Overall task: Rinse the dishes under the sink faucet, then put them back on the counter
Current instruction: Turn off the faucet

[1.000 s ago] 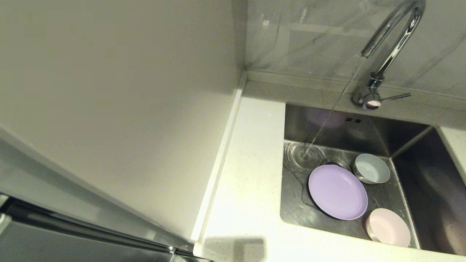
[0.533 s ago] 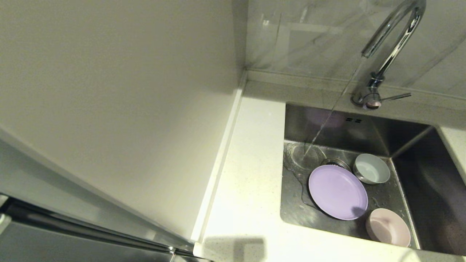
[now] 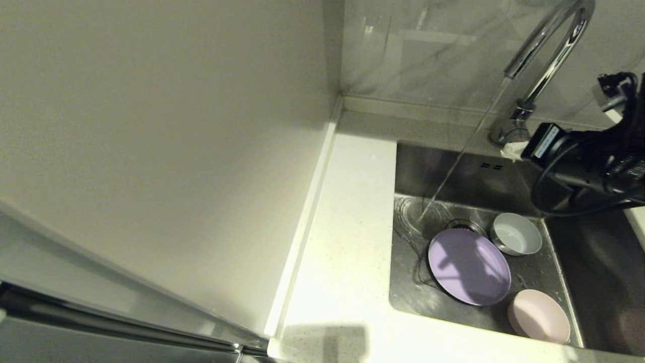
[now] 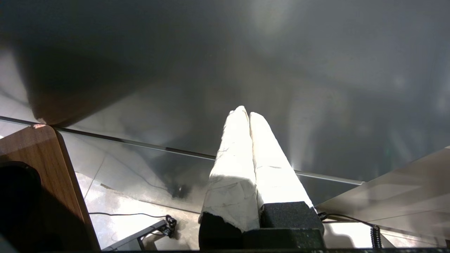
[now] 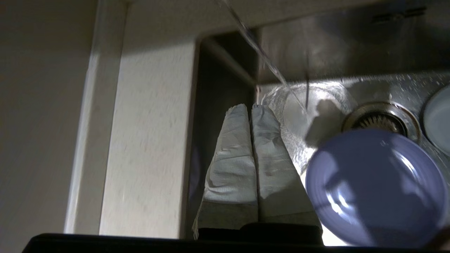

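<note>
Three dishes lie in the steel sink (image 3: 453,171): a lavender plate (image 3: 468,267) (image 5: 376,189), a white bowl (image 3: 516,234) (image 5: 439,126) and a pale pink bowl (image 3: 538,316). Water runs from the chrome faucet (image 3: 546,50) onto the sink floor beside the drain strainer (image 5: 381,119). My right gripper (image 3: 510,149) (image 5: 250,107) hangs above the sink's back right, shut and empty, its taped fingers pointing towards the water stream, apart from the plate. The white counter (image 3: 347,227) lies left of the sink. My left gripper (image 4: 245,111) is shut, parked away from the sink.
A tall beige panel (image 3: 151,126) rises left of the counter behind a raised edge strip (image 3: 307,217). The grey marbled wall (image 3: 428,50) backs the sink. A metal bar (image 3: 126,322) crosses the lower left. Near the left gripper are a wooden board (image 4: 35,165) and floor cables.
My right arm has come into the head view from the right, over the sink's back right, and its shadow now falls on the plate. The dishes have not moved.
</note>
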Controlling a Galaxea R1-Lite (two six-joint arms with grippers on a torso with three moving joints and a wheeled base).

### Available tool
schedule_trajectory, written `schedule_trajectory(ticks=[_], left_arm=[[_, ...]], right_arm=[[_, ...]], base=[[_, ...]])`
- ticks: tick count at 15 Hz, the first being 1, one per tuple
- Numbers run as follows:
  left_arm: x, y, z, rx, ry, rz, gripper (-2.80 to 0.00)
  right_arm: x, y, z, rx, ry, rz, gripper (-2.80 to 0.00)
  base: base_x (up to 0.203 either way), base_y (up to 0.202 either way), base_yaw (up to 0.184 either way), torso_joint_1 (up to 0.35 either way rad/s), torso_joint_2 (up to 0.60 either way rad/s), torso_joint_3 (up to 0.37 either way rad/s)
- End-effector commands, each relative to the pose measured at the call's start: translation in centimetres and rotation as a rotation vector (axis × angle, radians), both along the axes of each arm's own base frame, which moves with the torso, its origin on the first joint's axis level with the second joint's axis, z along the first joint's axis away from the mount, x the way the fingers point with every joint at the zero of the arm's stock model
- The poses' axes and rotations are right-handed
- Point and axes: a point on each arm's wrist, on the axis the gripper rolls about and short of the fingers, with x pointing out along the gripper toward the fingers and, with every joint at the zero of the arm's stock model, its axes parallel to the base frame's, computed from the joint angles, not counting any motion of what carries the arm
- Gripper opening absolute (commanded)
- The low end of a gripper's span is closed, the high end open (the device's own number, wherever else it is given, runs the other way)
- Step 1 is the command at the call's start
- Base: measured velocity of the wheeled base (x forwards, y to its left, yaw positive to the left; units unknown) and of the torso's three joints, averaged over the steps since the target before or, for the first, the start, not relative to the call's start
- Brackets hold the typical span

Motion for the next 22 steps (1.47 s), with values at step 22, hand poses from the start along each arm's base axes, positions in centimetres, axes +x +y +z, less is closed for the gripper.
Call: schedule_trajectory(ticks=[22], left_arm=[[0.0, 0.0, -0.1, -0.001, 0.004, 0.001, -2.8]], right_arm=[[8.4, -7.2, -1.0, -0.122, -0.049, -0.511, -2.8]], base=[[0.0, 0.0, 0.0, 0.0, 0.0, 0.0]])
